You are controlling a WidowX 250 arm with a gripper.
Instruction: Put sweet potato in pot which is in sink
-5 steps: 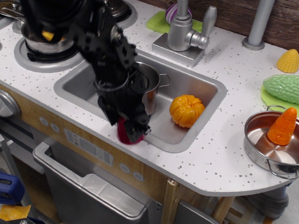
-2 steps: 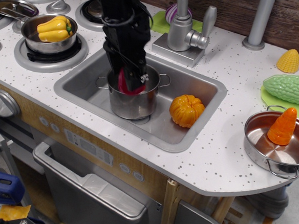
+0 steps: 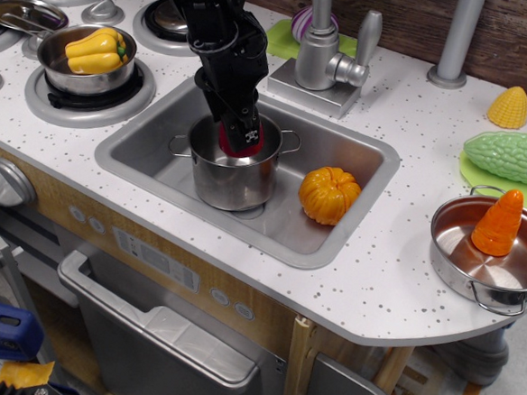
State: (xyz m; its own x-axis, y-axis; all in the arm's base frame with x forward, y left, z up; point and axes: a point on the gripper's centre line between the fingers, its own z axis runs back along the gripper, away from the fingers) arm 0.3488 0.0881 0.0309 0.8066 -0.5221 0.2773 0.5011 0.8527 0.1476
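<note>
The tall steel pot (image 3: 233,179) with two wire loop handles stands in the silver-grey sink (image 3: 338,162), left of centre. My black gripper (image 3: 242,140) reaches down from the upper left into the pot's mouth. It is shut on the dark red sweet potato (image 3: 228,143), which shows as a red patch between the fingers just inside the pot's rim. Most of the sweet potato is hidden by the gripper and the pot wall.
An orange ribbed pumpkin (image 3: 329,195) lies in the sink right of the pot. The grey faucet (image 3: 326,53) stands behind. A steel bowl with a yellow pepper (image 3: 95,50) sits on the stove. A shallow pan with an orange cone (image 3: 499,223) stands at right, near green and yellow vegetables.
My gripper carried the sweet potato from the sink's front edge up and over the pot, then lowered it into the pot's mouth. The arm now stands more upright.
</note>
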